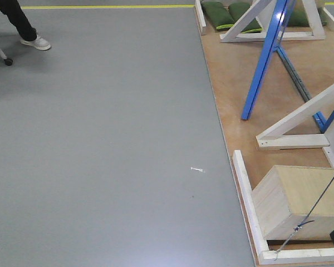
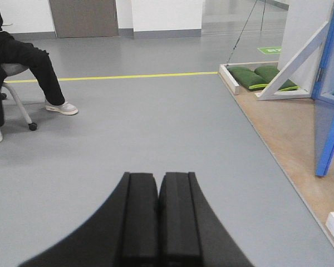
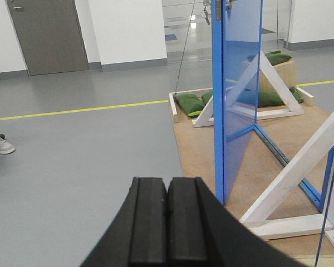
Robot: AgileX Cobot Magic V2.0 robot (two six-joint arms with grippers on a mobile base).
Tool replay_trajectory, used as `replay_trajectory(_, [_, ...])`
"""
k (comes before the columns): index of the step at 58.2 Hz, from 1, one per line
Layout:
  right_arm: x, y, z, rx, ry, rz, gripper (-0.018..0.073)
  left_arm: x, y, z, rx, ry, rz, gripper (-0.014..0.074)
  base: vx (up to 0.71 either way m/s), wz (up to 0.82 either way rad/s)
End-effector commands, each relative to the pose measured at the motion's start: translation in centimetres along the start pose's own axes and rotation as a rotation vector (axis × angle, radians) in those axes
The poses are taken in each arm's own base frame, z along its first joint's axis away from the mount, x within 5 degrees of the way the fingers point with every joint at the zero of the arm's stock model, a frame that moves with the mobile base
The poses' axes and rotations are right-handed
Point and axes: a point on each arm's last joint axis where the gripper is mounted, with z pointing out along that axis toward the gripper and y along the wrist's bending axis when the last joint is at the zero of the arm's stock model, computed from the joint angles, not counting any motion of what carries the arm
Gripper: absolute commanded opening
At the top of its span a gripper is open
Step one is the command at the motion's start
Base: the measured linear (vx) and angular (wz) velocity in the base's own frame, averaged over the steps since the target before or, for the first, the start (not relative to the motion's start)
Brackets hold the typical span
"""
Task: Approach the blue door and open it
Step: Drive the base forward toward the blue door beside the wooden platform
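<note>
Blue door (image 3: 242,83) upright, long axis vertical, seen nearly edge-on — both jaws clenched, empty.

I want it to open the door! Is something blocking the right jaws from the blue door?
Nothing visible does: only bare floor and wooden platform lie between the shut jaws of the right gripper and the blue door.

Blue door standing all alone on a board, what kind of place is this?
Probably a robot test lab or workshop, not a home. The blue door stands on a plywood platform among white wooden braces and green sandbags, and a yellow tape line marks the grey floor.
</note>
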Motion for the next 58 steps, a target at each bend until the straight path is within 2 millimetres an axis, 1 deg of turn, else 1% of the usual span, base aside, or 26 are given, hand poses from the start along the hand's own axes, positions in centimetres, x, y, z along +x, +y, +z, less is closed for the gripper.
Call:
replay_trajectory(1, [-0.65, 0.06, -0.11, -0.006, -0.084, -0.016, 0.0012, -1.61, -0.03, -0.37, 0.009, -0.115, -0.007, 0.0073, 0.0, 0.0])
replay_trajectory(58, [-0.67, 0.06, -0.11, -0.006, -0.087, -0.016, 0.0012, -1.61, -0.03, -0.37, 0.009, -0.115, -0.007, 0.0073, 0.01, 0.0])
